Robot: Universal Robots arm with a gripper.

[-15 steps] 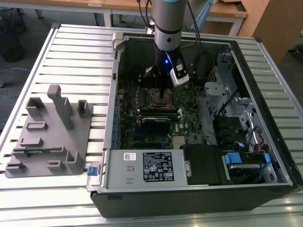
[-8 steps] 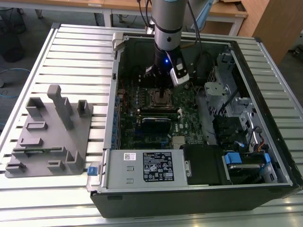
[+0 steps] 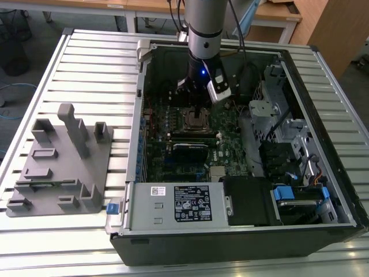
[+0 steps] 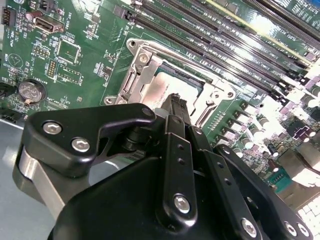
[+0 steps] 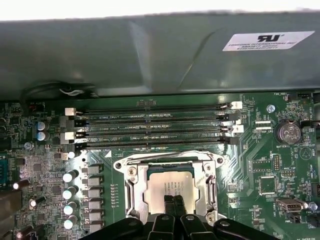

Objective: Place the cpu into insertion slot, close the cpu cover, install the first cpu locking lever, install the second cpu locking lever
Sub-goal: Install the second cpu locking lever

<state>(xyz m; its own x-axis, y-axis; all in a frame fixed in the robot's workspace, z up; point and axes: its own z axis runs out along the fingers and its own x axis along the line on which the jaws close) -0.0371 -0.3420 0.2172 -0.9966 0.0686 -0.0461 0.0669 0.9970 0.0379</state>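
The cpu (image 5: 167,186) (image 4: 159,90), a flat silver-grey square, lies in the insertion slot (image 5: 131,192) (image 3: 195,121) on the green motherboard. The cpu cover (image 5: 170,160) (image 4: 141,59), a silver frame, lies flat around the chip, which shows through its window. A thin wire lever (image 5: 120,163) runs along the cover's edge. My gripper (image 5: 173,206) (image 4: 176,106) (image 3: 199,109) hangs straight over the chip, its two black fingers pressed together with nothing between them. Whether the tips touch the metal top cannot be told.
Several long black memory slots (image 5: 150,125) run beside the socket, with a row of silver capacitors (image 5: 70,192) along another side. A coin battery (image 5: 288,132) sits on the board. The case wall (image 3: 141,104), a black card (image 3: 190,151) and drive cages (image 3: 271,124) surround the socket. A grey fixture (image 3: 60,167) stands outside.
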